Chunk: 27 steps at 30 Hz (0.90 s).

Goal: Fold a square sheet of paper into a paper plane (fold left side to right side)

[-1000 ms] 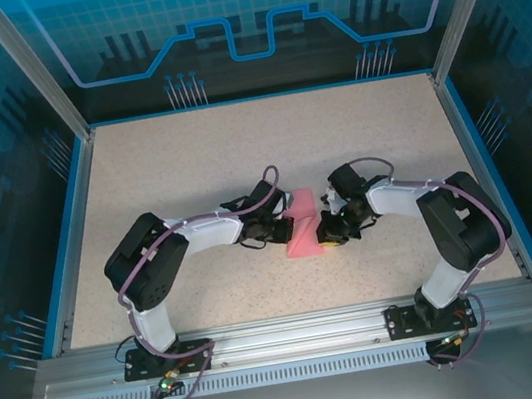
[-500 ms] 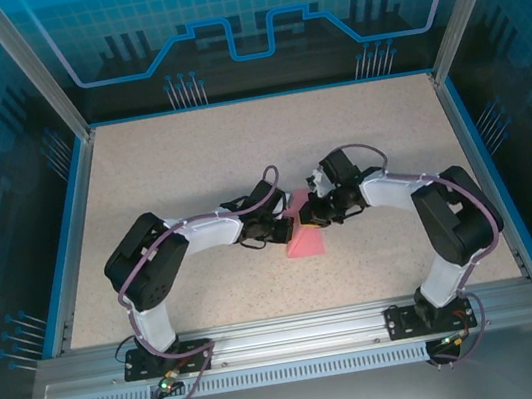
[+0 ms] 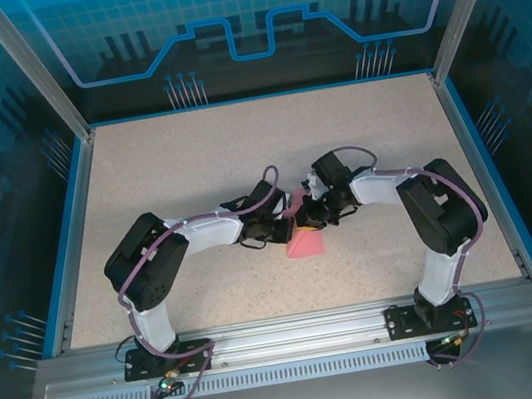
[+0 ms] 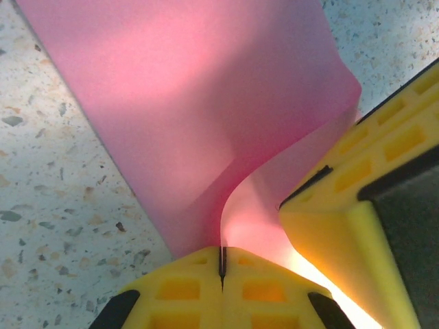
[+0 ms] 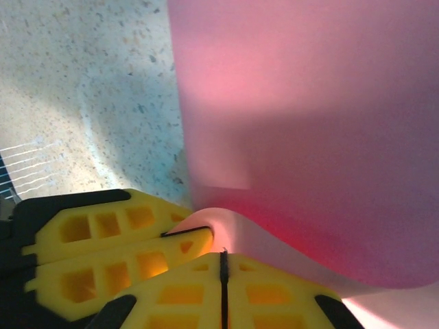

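Note:
The square sheet of paper is pink-red and lies at mid-table, one part flat and one part curled up. It shows as a bent sheet; no paper plane is in view. My left gripper is at the sheet's left side, shut on a raised edge. My right gripper is tip to tip with it, shut against the curled paper. The right gripper's yellow fingers stand close in the left wrist view. The left gripper's fingers appear in the right wrist view. The flat part of the sheet lies under the curl.
The speckled beige table has a blue rim and metal frame posts at the back corners. Both arms bend inward and meet at the middle. There is free tabletop behind the grippers and on both sides.
My right gripper has swung left and a little back, up against the left gripper and over the sheet, so less pink paper shows. The left arm has stayed put.

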Each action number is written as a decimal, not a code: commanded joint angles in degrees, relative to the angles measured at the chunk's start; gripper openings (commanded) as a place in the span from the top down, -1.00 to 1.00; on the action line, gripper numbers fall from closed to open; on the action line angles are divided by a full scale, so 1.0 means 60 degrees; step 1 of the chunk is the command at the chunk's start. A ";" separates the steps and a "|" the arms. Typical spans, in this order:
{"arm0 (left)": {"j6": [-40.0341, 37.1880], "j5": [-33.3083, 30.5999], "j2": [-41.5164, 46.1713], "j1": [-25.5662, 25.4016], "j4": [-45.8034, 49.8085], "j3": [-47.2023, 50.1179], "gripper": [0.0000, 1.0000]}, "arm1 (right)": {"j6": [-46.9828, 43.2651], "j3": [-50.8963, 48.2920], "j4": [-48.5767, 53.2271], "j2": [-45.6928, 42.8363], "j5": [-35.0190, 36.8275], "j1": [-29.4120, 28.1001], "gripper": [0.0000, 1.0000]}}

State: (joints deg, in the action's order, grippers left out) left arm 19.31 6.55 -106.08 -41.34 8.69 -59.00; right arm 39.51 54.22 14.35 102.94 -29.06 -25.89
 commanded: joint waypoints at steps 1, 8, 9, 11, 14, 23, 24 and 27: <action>-0.0153 0.0226 -0.0265 0.0073 0.0278 0.0071 1.00 | -0.0244 0.0150 0.0445 0.0186 0.0263 -0.0109 0.83; -0.0172 0.0242 -0.0319 0.0050 0.0310 0.0035 1.00 | -0.0584 0.0157 0.0852 0.0207 0.0658 -0.0110 0.84; -0.0180 0.0242 -0.0323 0.0051 0.0310 0.0036 1.00 | -0.0609 0.0149 0.0916 0.0216 0.0718 -0.0109 0.83; -0.0175 0.0242 -0.0330 0.0057 0.0321 0.0034 1.00 | -0.0682 0.0142 0.0997 0.0246 0.0824 -0.0109 0.83; -0.0186 0.0242 -0.0322 0.0064 0.0339 0.0020 1.00 | -0.0739 0.0109 0.1091 0.0278 0.0932 -0.0109 0.84; -0.0204 0.0198 -0.0162 0.0051 0.0434 0.0034 0.93 | -0.0915 0.0094 0.1547 0.0421 0.1343 -0.0109 0.84; -0.0194 0.0198 -0.0099 0.0058 0.0444 0.0041 0.89 | -0.0915 0.0090 0.1542 0.0458 0.1343 -0.0108 0.84; -0.0150 0.0173 0.0230 0.0071 0.0522 0.0020 0.75 | -0.0901 0.0028 0.1560 0.0505 0.1365 -0.0108 0.84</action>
State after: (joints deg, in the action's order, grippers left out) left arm 19.16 7.33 -106.13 -41.36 8.78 -59.00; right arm 34.87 54.85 19.46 103.85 -24.21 -25.91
